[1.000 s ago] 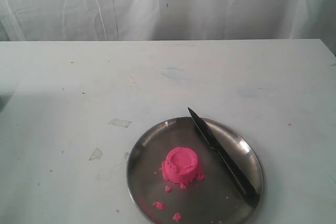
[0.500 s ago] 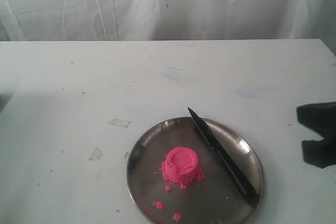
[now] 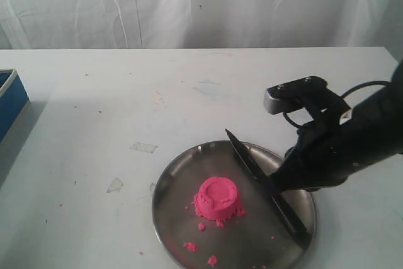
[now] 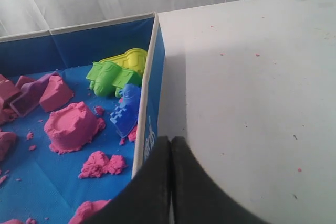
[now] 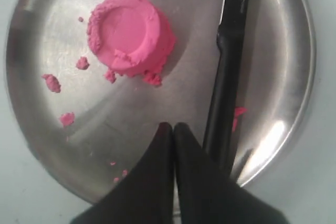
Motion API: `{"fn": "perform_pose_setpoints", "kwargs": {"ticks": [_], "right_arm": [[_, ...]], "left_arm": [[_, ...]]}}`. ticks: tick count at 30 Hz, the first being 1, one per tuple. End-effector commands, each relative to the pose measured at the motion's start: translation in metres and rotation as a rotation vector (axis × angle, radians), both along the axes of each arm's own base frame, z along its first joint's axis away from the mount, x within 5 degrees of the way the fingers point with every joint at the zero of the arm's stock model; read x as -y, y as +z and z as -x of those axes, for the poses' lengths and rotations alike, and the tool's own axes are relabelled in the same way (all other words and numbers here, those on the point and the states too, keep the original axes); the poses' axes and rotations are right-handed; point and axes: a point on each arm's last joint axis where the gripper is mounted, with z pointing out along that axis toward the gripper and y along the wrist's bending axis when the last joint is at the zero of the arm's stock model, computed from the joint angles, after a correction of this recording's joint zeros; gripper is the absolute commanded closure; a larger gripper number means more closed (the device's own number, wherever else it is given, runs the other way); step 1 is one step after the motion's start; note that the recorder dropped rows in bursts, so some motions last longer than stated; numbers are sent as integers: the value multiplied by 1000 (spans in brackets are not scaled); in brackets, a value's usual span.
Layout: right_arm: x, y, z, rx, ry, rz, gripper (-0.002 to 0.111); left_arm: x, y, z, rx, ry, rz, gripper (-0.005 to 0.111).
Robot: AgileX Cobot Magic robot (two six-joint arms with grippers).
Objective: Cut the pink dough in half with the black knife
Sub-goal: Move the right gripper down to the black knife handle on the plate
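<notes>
The pink dough [image 3: 218, 198] [image 5: 131, 32] is one cup-shaped mound near the middle of the round steel plate [image 3: 182, 168] [image 5: 294, 51]. The black knife [image 3: 249, 162] [image 5: 226, 77] lies across the plate's right side, its tip over the far rim and its handle toward the near rim. My right gripper [image 3: 276, 184] [image 5: 172, 126] hovers over the plate beside the knife's handle, shut and empty, touching neither knife nor dough. My left gripper [image 4: 171, 139] is shut and empty over the table by a blue box, out of the exterior view.
Pink crumbs [image 3: 190, 246] [image 5: 51, 82] dot the plate. A blue box [image 3: 7, 100] [image 4: 152, 103] sits at the table's left edge, holding pink sand lumps [image 4: 71, 125] and green [image 4: 107, 77], yellow [image 4: 134, 59] and blue moulds [image 4: 127, 109]. Bits of tape [image 3: 143, 148] lie left of the plate.
My right arm has come in from the right edge and now hangs over the plate's right side beside the knife. The blue box has appeared at the left edge. Dough and knife have not moved.
</notes>
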Motion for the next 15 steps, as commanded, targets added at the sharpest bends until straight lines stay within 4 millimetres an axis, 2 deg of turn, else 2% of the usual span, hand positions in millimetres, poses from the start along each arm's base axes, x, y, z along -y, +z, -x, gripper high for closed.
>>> {"fn": "perform_pose_setpoints", "kwargs": {"ticks": [1, 4, 8, 10, 15], "right_arm": [[-8, -8, -26, 29, 23, 53, 108], [-11, -18, -35, 32, 16, 66, 101], [-12, -35, -38, -34, 21, 91, 78], [-13, -42, -40, -49, 18, 97, 69], [-14, -51, -42, -76, 11, 107, 66]], "left_arm": [[0, -1, 0, 5, 2, 0, 107], [0, -1, 0, 5, 2, 0, 107], [0, -1, 0, 5, 2, 0, 107], [0, -1, 0, 5, 2, 0, 107], [0, -1, 0, 5, 2, 0, 107]]}}
